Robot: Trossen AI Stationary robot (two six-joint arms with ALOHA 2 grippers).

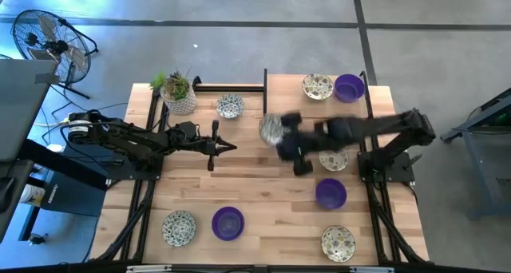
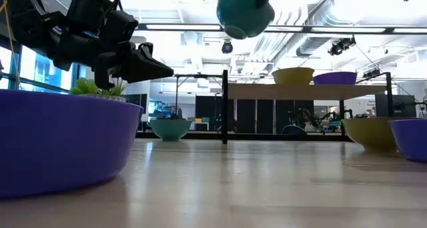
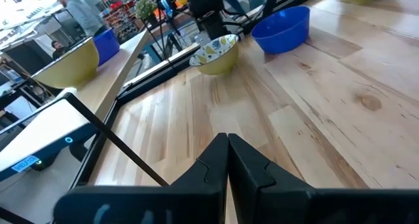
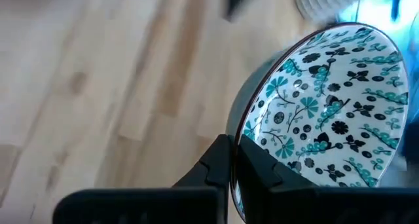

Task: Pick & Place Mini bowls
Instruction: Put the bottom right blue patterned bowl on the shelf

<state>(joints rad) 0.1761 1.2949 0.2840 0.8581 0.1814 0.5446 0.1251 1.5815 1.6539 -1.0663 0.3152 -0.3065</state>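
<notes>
White mini bowl (image 4: 327, 106), teal and black floral pattern, in right pincer (image 4: 234, 168)

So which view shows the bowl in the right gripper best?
The right wrist view: the floral bowl fills its right side, rim pinched in the right gripper. The high view shows it blurred above the table's middle; the low view shows its underside, lifted. The left wrist view doesn't clearly show it.
</notes>
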